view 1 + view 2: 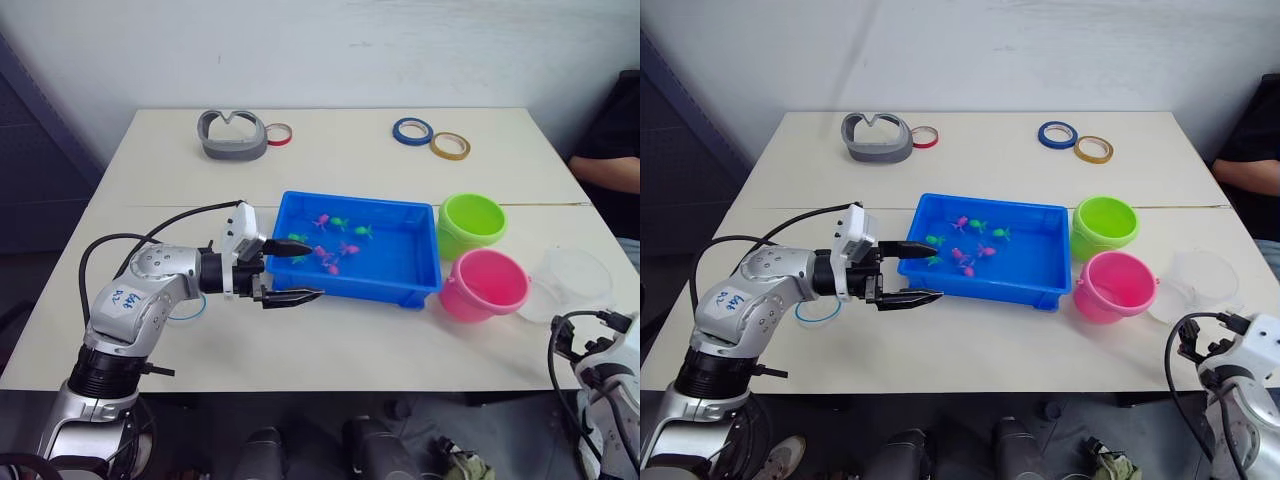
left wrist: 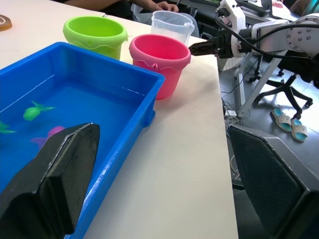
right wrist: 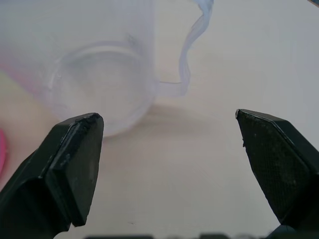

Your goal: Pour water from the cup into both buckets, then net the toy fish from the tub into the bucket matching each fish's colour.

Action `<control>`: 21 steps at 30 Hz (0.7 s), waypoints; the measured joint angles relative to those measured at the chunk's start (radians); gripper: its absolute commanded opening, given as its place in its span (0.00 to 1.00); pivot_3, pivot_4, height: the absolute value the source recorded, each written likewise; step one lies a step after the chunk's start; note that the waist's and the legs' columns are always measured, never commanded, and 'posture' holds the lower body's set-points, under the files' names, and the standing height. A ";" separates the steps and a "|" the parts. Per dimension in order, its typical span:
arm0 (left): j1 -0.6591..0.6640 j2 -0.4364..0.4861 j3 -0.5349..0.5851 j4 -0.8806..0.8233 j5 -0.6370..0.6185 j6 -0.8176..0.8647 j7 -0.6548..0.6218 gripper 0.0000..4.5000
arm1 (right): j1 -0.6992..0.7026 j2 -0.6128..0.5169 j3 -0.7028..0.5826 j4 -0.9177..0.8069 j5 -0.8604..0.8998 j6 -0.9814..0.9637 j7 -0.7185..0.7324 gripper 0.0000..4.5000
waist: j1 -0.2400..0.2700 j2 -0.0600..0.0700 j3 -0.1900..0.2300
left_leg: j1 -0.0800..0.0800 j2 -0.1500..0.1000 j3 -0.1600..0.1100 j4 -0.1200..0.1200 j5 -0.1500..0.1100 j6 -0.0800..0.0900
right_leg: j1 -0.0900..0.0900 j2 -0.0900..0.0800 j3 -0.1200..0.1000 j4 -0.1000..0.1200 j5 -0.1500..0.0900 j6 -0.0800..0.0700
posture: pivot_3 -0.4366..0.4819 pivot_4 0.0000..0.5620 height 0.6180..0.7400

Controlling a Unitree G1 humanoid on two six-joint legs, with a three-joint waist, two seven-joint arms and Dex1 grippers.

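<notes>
Pouring step not yet begun, by the look of it. Blue tub (image 1: 400, 285) mid-worktop (image 1: 340, 340), buckets (image 1: 472, 222) beside it, cup (image 1: 572, 282) upright beyond. Right tool (image 3: 169, 149) spread, facing cup; left tool (image 1: 290, 272) spread over tub's edge. Next: close around cup.

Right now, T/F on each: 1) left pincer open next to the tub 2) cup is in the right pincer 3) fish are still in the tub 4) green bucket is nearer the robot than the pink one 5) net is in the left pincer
1) True. The left pincer is open at the near left corner of the blue tub.
2) False. The clear cup stands on the table beside the pink bucket; the right pincer is open, holding nothing.
3) True. Green and pink toy fish lie in the tub.
4) False. The green bucket is farther back; the pink one is nearer.
5) False. The left pincer is empty.
</notes>
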 measured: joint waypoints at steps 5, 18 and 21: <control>0.001 0.002 0.000 -0.008 0.000 0.001 0.005 0.99 | -0.030 -0.009 -0.001 0.050 -0.014 -0.029 -0.026 1.00 | -0.001 0.000 0.000 | 0.000 0.000 0.000 0.000 0.000 0.000 | 0.000 0.000 0.001 0.000 0.000 0.000 | 0.48 0.27 1.00; 0.002 0.003 0.001 -0.042 -0.003 0.020 0.015 0.99 | -0.068 -0.037 -0.007 0.144 -0.033 -0.109 -0.077 1.00 | -0.001 0.000 0.000 | 0.000 0.000 0.001 0.000 0.000 0.000 | 0.000 0.000 0.001 0.000 0.000 0.000 | 0.48 0.27 1.00; 0.002 0.003 0.001 -0.042 -0.003 0.021 0.015 0.99 | -0.078 -0.041 -0.014 0.158 -0.035 -0.132 -0.087 1.00 | -0.001 0.000 0.000 | 0.000 0.000 0.001 0.000 0.000 0.000 | 0.000 0.000 0.001 0.000 0.000 0.000 | 0.48 0.27 1.00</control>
